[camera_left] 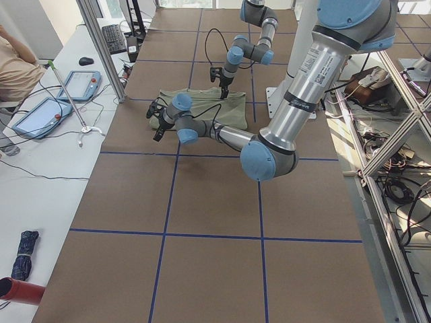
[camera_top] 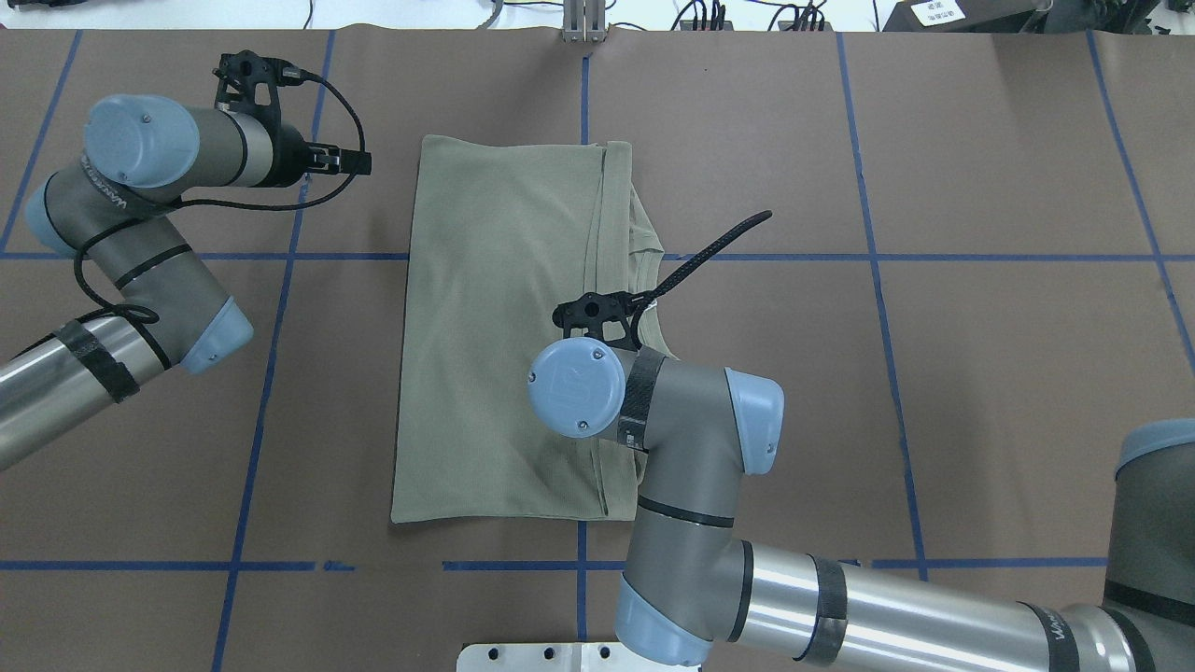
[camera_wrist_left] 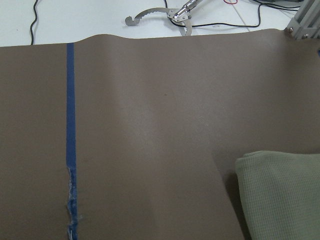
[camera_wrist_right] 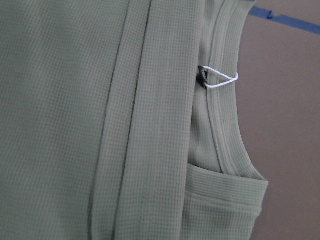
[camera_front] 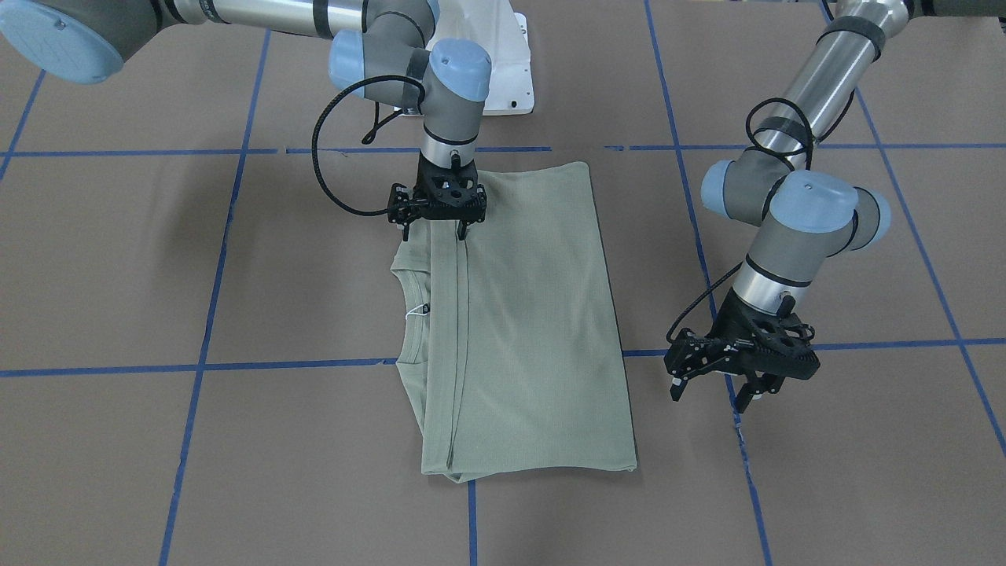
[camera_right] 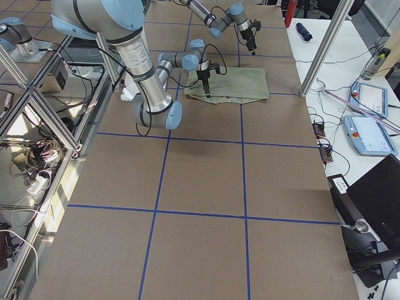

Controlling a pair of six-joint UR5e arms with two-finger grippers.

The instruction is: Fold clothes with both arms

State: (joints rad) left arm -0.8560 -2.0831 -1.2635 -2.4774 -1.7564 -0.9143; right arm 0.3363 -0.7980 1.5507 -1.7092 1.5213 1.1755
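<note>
Most folds seem done: the shirt (camera_front: 519,314) lies rectangular, and maybe one cross fold remains. Right gripper (camera_front: 434,232) and left gripper (camera_front: 709,397) have fingers apart, empty.

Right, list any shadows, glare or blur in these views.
Front-facing view: even light, thin shadow along the shirt's edge. Overhead view: glare streaks on the right arm's silver tube. Right wrist view: knit and white string loop sharp, no blur.

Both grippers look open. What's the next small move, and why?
Probably bring the left gripper over the shirt: it hangs open above bare table, clear of the shirt, while the right gripper is open over the folded edge near the collar.
</note>
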